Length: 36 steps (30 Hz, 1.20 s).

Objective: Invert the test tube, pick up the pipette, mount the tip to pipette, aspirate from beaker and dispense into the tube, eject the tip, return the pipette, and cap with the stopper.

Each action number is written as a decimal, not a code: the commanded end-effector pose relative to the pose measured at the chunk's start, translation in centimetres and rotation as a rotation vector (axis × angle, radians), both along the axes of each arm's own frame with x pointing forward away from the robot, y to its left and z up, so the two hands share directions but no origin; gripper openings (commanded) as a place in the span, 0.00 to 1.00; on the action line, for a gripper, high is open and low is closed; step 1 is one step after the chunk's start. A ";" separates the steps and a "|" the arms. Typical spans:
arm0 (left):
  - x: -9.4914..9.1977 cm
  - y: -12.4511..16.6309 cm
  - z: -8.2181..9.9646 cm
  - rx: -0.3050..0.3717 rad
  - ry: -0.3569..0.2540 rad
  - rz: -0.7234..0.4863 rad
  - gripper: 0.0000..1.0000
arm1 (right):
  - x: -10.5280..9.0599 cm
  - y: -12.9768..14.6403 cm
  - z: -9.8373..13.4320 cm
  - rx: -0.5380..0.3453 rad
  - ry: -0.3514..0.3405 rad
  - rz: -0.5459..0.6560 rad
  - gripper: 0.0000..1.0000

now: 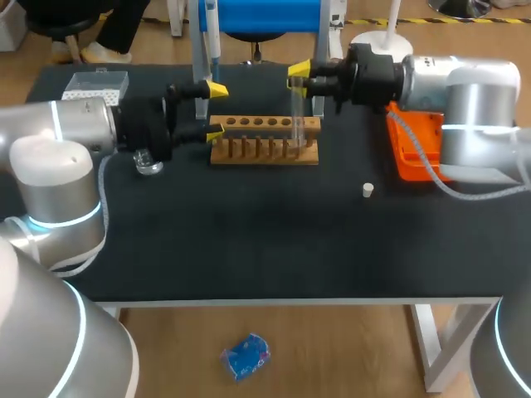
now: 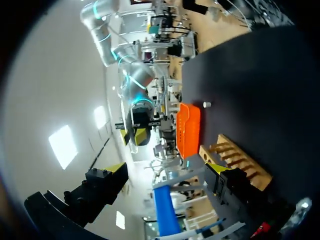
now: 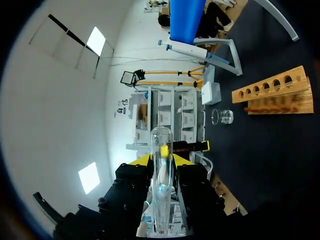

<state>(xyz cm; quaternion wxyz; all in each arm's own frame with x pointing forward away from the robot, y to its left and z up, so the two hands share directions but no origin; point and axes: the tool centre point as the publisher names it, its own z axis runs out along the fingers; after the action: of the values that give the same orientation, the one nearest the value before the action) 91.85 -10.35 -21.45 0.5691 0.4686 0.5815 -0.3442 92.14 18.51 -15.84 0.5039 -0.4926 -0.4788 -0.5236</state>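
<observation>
Right wrist view: pinches test tube (image 3: 162, 190) in right claw (image 3: 161, 159); holds left claw (image 1: 216, 110) wide, empty. Turn slowly, clear of rack (image 1: 264, 141).

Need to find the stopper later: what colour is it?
The stopper is white, clearest in the head view, against the black table.

No text, label, number or sign can be read in any of the three views.
</observation>
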 end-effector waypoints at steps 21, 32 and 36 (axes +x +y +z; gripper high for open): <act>-4.0 -5.8 2.2 -0.038 -0.020 -0.132 1.00 | 2.9 0.2 -3.8 0.043 -0.017 -0.026 0.00; -4.3 -8.6 1.4 -0.062 0.010 -0.203 1.00 | 3.7 1.7 -4.6 0.066 -0.025 -0.015 0.00; -4.3 -9.2 1.5 -0.067 0.014 -0.219 1.00 | 4.2 2.4 -4.7 0.068 -0.027 -0.006 0.00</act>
<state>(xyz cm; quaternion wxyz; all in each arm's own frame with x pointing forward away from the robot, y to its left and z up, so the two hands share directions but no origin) 86.97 -19.12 -19.80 0.5409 0.5050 0.5220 -0.4242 95.60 20.35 -20.24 0.5082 -0.4747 -0.4639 -0.5489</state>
